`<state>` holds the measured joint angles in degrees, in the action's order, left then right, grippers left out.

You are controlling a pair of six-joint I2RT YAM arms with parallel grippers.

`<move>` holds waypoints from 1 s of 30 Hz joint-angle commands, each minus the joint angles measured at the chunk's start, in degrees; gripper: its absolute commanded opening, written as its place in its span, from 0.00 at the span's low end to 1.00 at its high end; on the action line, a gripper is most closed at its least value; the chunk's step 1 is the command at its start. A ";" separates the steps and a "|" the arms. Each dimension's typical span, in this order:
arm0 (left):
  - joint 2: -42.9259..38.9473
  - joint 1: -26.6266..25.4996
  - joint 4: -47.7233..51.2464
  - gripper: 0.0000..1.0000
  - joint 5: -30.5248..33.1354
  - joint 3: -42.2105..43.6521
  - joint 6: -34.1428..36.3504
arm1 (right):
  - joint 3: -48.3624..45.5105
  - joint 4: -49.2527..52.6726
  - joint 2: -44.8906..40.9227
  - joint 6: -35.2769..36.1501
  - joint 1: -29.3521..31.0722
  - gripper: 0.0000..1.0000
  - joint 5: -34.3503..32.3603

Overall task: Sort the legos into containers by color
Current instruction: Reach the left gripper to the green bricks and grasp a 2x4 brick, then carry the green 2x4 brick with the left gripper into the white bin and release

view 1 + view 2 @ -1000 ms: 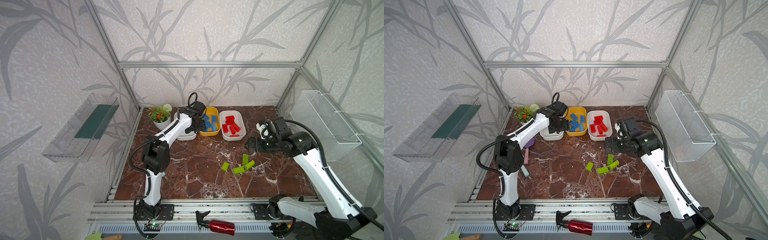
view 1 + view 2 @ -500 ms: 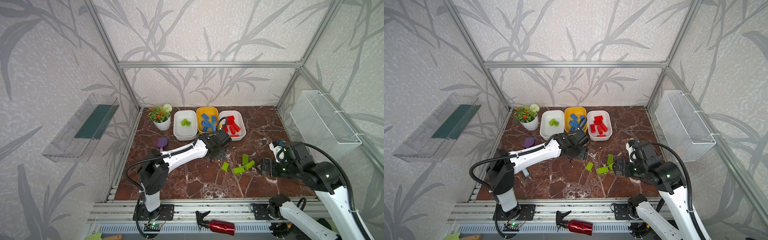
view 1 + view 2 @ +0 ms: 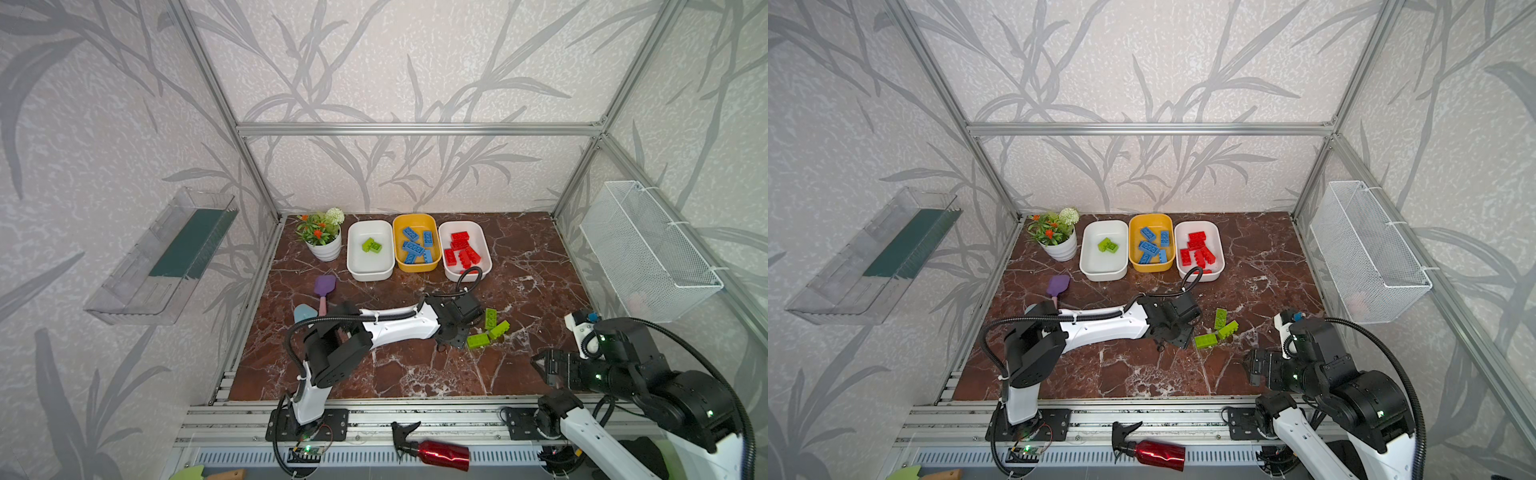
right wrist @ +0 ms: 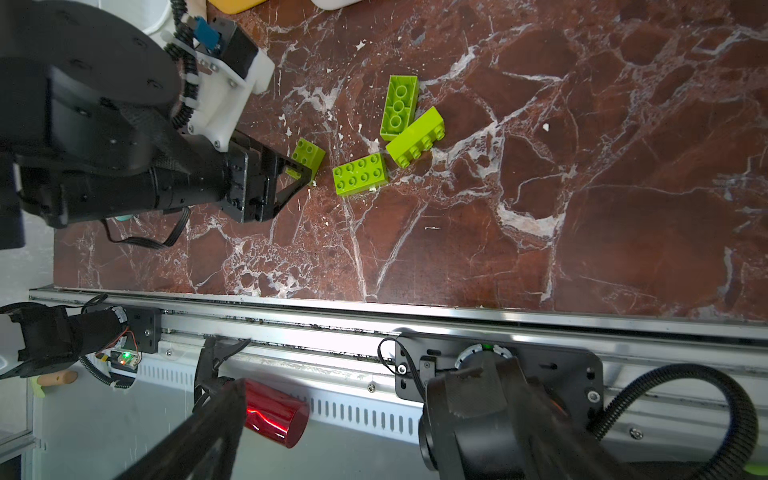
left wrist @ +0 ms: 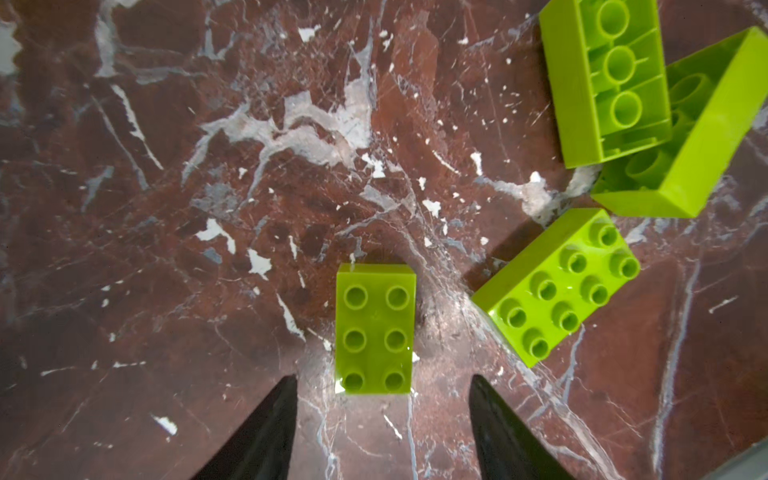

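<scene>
The left gripper (image 5: 382,379) straddles a green lego (image 5: 375,328), jaws apart and not touching it.
Only the wrist views show that lego, well in front of the yellow tub (image 3: 415,268), which holds blue legos (image 3: 412,248). The flanking white tubs (image 3: 358,266) hold green legos (image 3: 371,246) and red legos (image 3: 459,249). The right gripper (image 3: 540,365) gapes empty.

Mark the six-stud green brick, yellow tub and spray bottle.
six-stud green brick (image 5: 376,328): left wrist view, studded top face.
yellow tub (image 3: 417,267): in a top view, near wall.
spray bottle (image 3: 444,456): in a top view, red body.
</scene>
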<state>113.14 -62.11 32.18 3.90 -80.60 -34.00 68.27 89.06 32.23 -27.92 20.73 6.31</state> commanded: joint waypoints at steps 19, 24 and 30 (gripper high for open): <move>0.27 4.01 6.38 0.16 2.37 -3.48 1.85 | 1.52 -4.43 7.15 0.21 -0.08 0.99 -0.84; -4.36 11.13 11.22 0.15 4.36 -6.51 3.62 | 2.14 -10.71 13.60 2.99 -0.08 0.99 0.38; -7.64 23.45 13.41 0.16 5.33 -10.29 7.72 | 4.35 -17.84 22.13 5.13 -0.10 0.99 0.74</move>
<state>107.50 -42.46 42.04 6.83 -88.95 -29.43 70.41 76.90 51.92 -24.73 20.73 6.17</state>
